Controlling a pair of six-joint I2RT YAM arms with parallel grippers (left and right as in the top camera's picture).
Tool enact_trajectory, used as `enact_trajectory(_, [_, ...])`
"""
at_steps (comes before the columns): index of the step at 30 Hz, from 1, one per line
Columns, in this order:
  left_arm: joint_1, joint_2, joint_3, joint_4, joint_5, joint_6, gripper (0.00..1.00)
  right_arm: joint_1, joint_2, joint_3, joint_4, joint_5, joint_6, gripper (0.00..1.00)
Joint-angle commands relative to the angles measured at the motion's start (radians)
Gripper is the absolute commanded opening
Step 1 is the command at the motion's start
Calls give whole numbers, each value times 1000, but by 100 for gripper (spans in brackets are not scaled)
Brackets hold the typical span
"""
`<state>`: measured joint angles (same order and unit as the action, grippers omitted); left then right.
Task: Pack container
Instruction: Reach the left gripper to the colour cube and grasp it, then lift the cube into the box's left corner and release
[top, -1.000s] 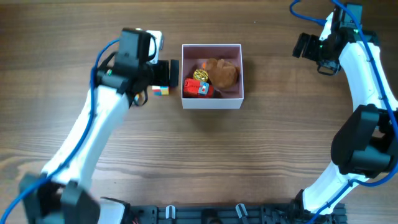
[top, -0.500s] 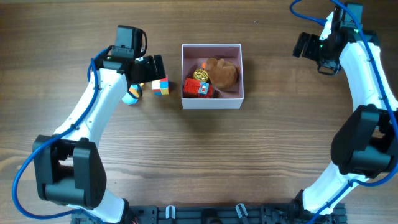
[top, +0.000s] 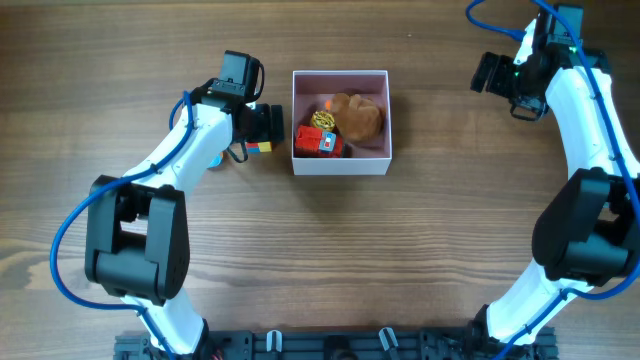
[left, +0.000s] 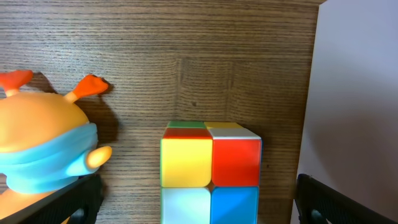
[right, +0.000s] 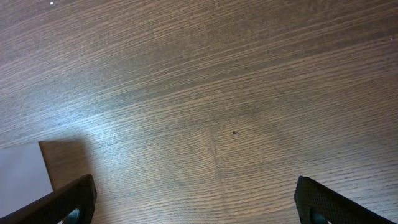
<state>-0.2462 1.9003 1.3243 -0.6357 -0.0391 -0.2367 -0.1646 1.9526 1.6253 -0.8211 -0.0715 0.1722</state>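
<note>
The container (top: 340, 163) is a square white box with a pink inside, at the table's top middle. It holds a brown plush (top: 360, 116), a red toy (top: 318, 142) and a small gold toy (top: 321, 119). Its white wall shows in the left wrist view (left: 357, 99). My left gripper (top: 266, 124) is open just left of the box, its fingers either side of a colourful cube (left: 210, 171), which is mostly hidden under it from overhead (top: 260, 147). An orange and blue duck toy (left: 43, 152) lies left of the cube. My right gripper (top: 488, 73) is open and empty at the far right.
The wood table (top: 330, 260) spreads in front of the box. The right wrist view shows bare wood (right: 211, 124) and a white corner of the box (right: 22, 174). A black rail (top: 330, 345) runs along the front edge.
My left gripper has come down over the cube. The duck toy is now mostly hidden under the arm from overhead. The right arm has not moved.
</note>
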Motion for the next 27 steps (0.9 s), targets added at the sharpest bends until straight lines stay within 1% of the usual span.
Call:
enact_trajectory(1, [-3,39,18,3,-26,24,100,4,7,0,3,-8,14,100])
enact_trajectory(4, [-5,77,18,2,-26,24,100,4,7,0,3,-8,14,100])
enact_trajectory(10, [-5,79,18,11,-27,25,100,4,7,0,3,-8,13,100])
enact_trajectory(11, [-5,79,18,19,-26,24,95,4,7,0,3,-8,14,100])
enact_trajectory(13, [-5,79,18,27,-26,24,91,4,7,0,3,-8,14,100])
enact_trajectory(16, [-5,79,18,27,-27,24,77,4,7,0,3,-8,14,100])
enact_trajectory(17, [-5,79,18,27,-27,24,69,4,7,0,3,-8,14,100])
enact_trajectory(18, [-5,79,18,27,-26,24,65,4,7,0,3,-8,13,100])
enact_trajectory(19, [-5,79,18,27,-26,24,64,4,7,0,3,-8,14,100])
enact_trajectory(21, [-5,78,18,27,-26,24,55,4,7,0,3,-8,14,100])
enact_trajectory(23, [-5,78,20,27,-27,24,54,4,7,0,3,-8,14,100])
enact_trajectory(24, [-5,77,25,26,-26,24,49,4,7,0,3,-8,14,100])
enact_trajectory(27, [-5,46,32,26,-27,24,49,4,7,0,3,-8,13,100])
